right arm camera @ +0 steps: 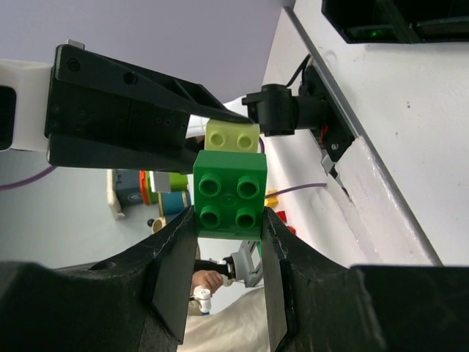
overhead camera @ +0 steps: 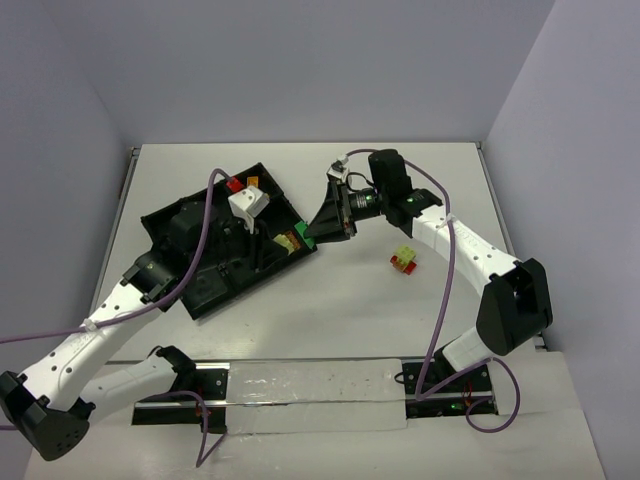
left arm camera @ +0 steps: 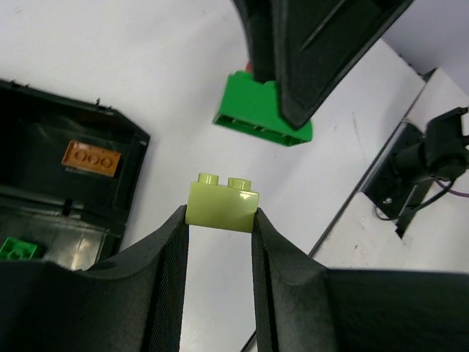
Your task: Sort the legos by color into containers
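My left gripper point(left arm camera: 220, 214) is shut on a yellow-green brick point(left arm camera: 222, 202), held above the black tray point(overhead camera: 215, 290) just inside its right corner. My right gripper point(right arm camera: 229, 214) is shut on a green brick point(right arm camera: 229, 194) right next to it. The green brick also shows in the left wrist view point(left arm camera: 262, 114). In the top view the two grippers meet at the tray's right corner, left point(overhead camera: 290, 240) and right point(overhead camera: 320, 236). The tray's compartments hold an orange brick point(left arm camera: 91, 158), a green brick point(left arm camera: 18, 248) and red and orange bricks point(overhead camera: 240, 184).
A yellow-green and red cluster point(overhead camera: 405, 260) lies on the white table right of the grippers. The left arm reaches across the tray. The table's right edge point(overhead camera: 495, 200) borders a grey wall.
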Action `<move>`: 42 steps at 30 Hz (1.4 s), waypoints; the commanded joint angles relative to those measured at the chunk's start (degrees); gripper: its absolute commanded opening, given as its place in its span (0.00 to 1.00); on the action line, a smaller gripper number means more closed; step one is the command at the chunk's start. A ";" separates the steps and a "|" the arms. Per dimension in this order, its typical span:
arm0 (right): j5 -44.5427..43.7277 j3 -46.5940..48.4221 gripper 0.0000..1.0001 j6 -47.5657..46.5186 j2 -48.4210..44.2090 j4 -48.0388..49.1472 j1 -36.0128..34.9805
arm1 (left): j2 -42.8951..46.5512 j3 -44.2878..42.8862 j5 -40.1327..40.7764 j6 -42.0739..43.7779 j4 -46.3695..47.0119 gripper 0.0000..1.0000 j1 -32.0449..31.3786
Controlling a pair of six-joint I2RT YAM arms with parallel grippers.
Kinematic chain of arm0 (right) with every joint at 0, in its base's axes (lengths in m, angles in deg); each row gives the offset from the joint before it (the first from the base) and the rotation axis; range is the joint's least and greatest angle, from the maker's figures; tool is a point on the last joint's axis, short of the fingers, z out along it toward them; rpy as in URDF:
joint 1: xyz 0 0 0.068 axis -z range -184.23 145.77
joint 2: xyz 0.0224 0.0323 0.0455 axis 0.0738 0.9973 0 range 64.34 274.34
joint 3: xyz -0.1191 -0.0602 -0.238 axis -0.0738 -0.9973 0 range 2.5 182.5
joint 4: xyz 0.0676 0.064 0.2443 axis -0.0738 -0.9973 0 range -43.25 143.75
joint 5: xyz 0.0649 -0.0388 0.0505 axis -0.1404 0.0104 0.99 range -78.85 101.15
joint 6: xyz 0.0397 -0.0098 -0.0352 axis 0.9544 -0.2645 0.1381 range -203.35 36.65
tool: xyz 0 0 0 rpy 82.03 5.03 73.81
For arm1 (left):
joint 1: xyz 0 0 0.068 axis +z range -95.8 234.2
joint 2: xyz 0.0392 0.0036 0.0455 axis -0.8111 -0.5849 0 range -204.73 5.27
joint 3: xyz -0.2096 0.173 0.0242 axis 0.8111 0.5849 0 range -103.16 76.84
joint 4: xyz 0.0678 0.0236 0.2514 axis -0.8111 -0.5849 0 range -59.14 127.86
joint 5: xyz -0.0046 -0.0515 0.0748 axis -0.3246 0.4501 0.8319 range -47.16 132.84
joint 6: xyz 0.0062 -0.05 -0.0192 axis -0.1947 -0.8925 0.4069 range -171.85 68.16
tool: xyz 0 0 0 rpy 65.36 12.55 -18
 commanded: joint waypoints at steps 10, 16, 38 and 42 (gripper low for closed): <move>-2.99 0.91 0.08 -7.27 -2.89 -7.97 2.63 | -1.05 -1.79 17.44 -5.61 -6.81 0.00 12.81; -3.51 0.71 0.08 -8.57 -3.30 -9.20 2.64 | -10.38 -5.81 14.52 -9.39 -7.99 0.00 19.05; -6.69 1.29 0.08 -14.09 -1.64 -15.06 2.64 | -34.27 -22.65 25.04 -18.78 -9.82 0.00 27.09; -10.49 3.31 0.08 -16.84 0.76 -19.17 2.49 | -38.01 -25.04 25.92 -18.80 -9.53 0.00 28.96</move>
